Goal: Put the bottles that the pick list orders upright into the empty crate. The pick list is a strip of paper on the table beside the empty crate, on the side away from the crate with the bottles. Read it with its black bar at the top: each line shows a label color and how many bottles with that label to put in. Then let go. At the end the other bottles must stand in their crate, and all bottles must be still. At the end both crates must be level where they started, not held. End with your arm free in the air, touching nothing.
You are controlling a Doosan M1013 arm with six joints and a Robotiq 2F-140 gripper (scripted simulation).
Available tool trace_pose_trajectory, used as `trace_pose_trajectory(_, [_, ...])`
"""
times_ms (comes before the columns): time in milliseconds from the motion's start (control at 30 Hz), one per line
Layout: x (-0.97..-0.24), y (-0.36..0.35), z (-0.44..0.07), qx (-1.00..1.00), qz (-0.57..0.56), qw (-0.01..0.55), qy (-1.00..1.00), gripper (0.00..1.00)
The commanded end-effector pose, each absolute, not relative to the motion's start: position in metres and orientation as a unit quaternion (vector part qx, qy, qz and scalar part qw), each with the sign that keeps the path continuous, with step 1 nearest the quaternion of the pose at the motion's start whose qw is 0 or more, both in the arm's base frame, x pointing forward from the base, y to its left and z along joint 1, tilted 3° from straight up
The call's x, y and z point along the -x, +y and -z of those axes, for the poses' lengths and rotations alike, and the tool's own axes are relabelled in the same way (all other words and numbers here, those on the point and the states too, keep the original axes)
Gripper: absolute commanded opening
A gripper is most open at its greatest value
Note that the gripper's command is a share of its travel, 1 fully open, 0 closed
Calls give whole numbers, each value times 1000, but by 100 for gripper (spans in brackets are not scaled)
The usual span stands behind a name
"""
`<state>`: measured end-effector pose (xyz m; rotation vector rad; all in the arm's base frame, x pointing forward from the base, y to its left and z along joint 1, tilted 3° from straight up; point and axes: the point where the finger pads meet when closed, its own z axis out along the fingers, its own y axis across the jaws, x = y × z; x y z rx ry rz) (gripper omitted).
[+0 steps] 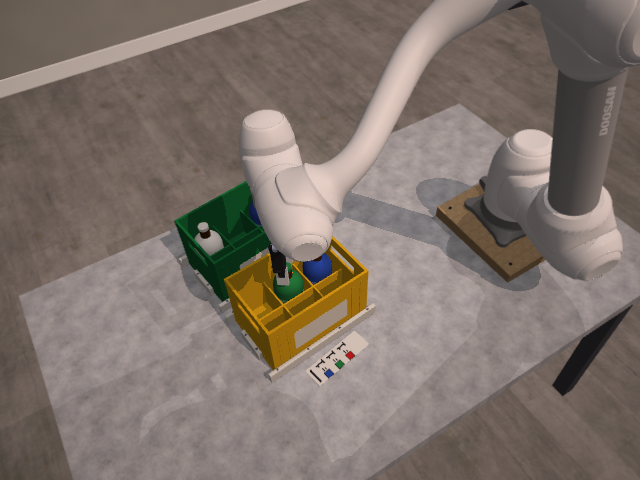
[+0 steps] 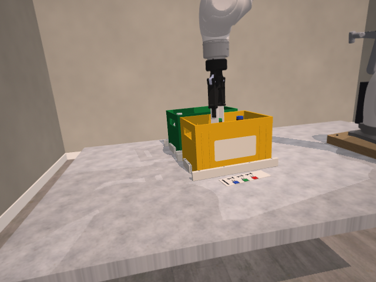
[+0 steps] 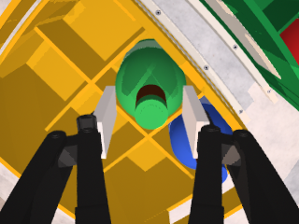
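Standing in the yellow crate toward the bench's near edge, green bottle probably stiff, slippery; neck best grip; gripper jaws apart, contents' weight unclear

Around my work I see a counter with a mottled gray top and a thick, streaked edge facing the exterior view. At least 1 black leg stands under it. A long pale strip lies low along the counter, and my wrist view shows 2 more pale strips running side by side, dotted with dark screws. A brown wooden board sits on the counter, 2 dark spots visible on its top. Beyond, I make out gray-brown plank flooring, a beige wall and a pale baseboard.
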<state>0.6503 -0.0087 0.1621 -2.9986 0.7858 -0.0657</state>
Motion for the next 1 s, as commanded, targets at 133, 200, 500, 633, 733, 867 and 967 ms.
trace_pose_trajectory(133, [-650,-9,-170,967,21,21,253,38])
trace_pose_trajectory(200, [-650,-9,-176,967,21,21,253,38])
trace_pose_trajectory(500, [-649,-10,-194,967,21,21,253,38])
trace_pose_trajectory(633, [-648,-10,-205,967,21,21,253,38])
trace_pose_trajectory(733, [-648,-10,-213,967,21,21,253,38])
trace_pose_trajectory(867, [-647,-10,-218,967,21,21,253,38])
trace_pose_trajectory(967, [-647,-11,-226,967,21,21,253,38])
